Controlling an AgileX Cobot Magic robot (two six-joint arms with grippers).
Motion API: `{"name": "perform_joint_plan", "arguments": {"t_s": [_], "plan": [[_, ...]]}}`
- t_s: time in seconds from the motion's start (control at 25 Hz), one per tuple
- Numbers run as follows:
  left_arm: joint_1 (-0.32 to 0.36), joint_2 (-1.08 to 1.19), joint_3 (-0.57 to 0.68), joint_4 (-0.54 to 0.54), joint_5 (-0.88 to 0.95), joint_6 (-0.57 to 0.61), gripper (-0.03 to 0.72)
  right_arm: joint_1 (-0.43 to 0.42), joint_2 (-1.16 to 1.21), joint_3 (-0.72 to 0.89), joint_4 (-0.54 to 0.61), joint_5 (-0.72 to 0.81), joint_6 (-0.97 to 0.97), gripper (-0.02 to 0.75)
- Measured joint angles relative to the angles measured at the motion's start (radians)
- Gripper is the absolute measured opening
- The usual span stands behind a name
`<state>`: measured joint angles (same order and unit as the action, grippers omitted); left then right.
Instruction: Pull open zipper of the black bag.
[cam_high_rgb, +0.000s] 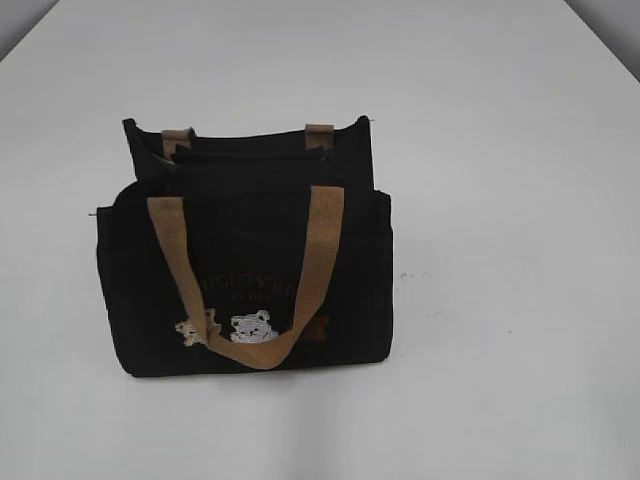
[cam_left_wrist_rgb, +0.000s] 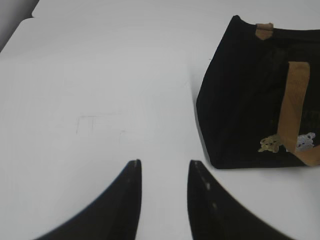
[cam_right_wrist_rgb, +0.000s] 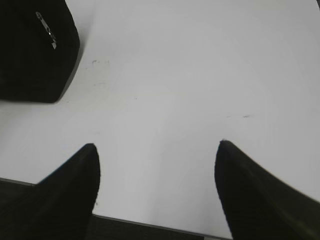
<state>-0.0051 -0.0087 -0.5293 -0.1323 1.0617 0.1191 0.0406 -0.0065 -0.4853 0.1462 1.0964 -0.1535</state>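
The black bag (cam_high_rgb: 235, 235) stands upright mid-table, its tan handle (cam_high_rgb: 320, 250) draped over the front above small embroidered bears (cam_high_rgb: 250, 327). The zipper (cam_high_rgb: 250, 158) runs as a thin dark line along the top rim. A small silvery pull (cam_right_wrist_rgb: 46, 31) hangs on the bag's end (cam_right_wrist_rgb: 30, 65) in the right wrist view. My left gripper (cam_left_wrist_rgb: 164, 162) is open and empty over bare table, left of the bag (cam_left_wrist_rgb: 240, 100). My right gripper (cam_right_wrist_rgb: 156, 143) is wide open and empty, to the right of the bag. Neither gripper shows in the exterior view.
The white table (cam_high_rgb: 500, 150) stretches around the bag on all sides. Its front edge (cam_right_wrist_rgb: 150, 221) lies just under my right gripper. Faint pencil marks (cam_left_wrist_rgb: 100, 122) show on the surface left of the bag.
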Motion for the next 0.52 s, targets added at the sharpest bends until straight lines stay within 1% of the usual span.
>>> {"name": "perform_joint_plan", "arguments": {"t_s": [0.24,0.44,0.52], "plan": [[0.000,0.000,0.000,0.000,0.000,0.000,0.239,0.000,0.000,0.000,-0.012,0.001,0.010,0.557],[0.000,0.000,0.000,0.000,0.000,0.000,0.239,0.000,0.000,0.000,-0.084,0.001,0.087,0.557],[0.000,0.000,0.000,0.000,0.000,0.000,0.239,0.000,0.000,0.000,-0.091,0.001,0.098,0.557]]}}
